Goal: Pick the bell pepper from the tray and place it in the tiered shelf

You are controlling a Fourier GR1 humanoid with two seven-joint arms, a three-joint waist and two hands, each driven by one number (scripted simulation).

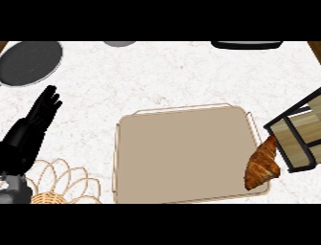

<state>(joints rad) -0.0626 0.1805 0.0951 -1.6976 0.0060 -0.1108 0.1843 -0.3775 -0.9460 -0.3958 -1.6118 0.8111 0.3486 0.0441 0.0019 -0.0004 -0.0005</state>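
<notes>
- Head view: the flat tan rectangular tray (184, 158) lies mid-counter with no bell pepper showing on it. A brown glazed croissant (262, 165) lies over its right rim, just beside the black-framed wooden tiered shelf (305, 139).
- A reddish-brown patch in the shelf's upper tier may be the pepper; I cannot tell.
- The black left hand (41, 115) rests at the left, fingers straight, holding nothing; the right hand shows nowhere.
- The pick looks past, the placing likely done or hidden. Any next move calls for finding the pepper first.
</notes>
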